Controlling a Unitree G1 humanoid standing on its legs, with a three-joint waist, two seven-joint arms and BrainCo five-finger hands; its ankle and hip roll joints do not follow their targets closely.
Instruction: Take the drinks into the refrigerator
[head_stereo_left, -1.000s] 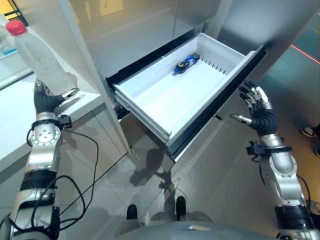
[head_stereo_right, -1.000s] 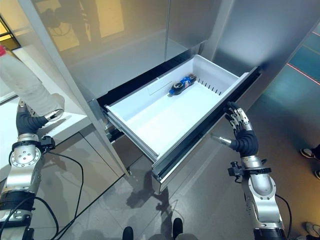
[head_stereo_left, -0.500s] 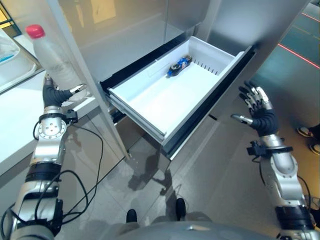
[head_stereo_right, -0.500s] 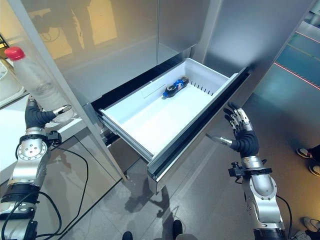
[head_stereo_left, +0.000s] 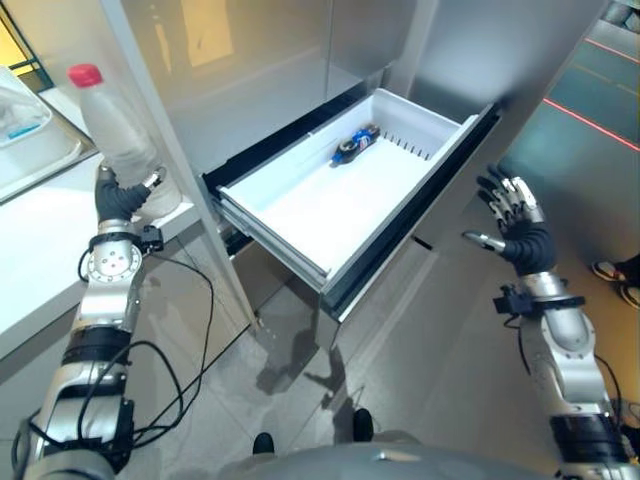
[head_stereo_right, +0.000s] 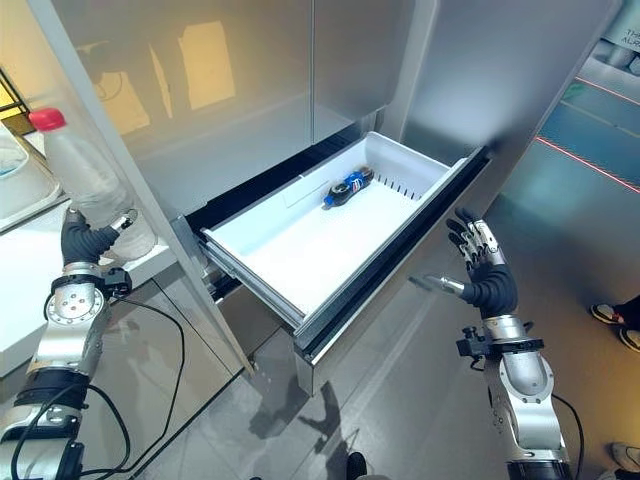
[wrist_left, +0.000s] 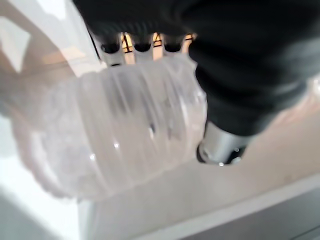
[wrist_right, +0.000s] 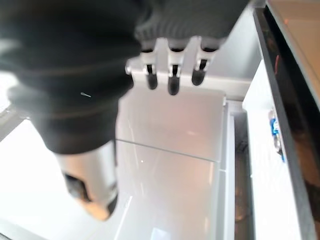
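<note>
The left hand (head_stereo_left: 122, 196) gripped a clear plastic bottle (head_stereo_left: 113, 122) with a red cap (head_stereo_left: 85, 74), held upright at about ten o'clock in the eye views, above the edge of a white counter (head_stereo_left: 40, 235) beside the refrigerator (head_stereo_left: 300, 60). The left wrist view added what the eye views could not: the fingers (wrist_left: 142, 46) curled round the bottle's ribbed body (wrist_left: 120, 130) with the thumb (wrist_left: 220, 147) pressed against its other side. The white refrigerator drawer (head_stereo_left: 300, 215) stood pulled out at centre, with a small blue-labelled drink (head_stereo_left: 355, 143) lying at its far end, toward twelve o'clock. The right hand (head_stereo_left: 515, 228) hung at three o'clock, just beside the drawer's dark front, fingers spread and holding nothing. Its wrist view showed straight fingers (wrist_right: 171, 75) and part of the drawer (wrist_right: 265, 175).
</note>
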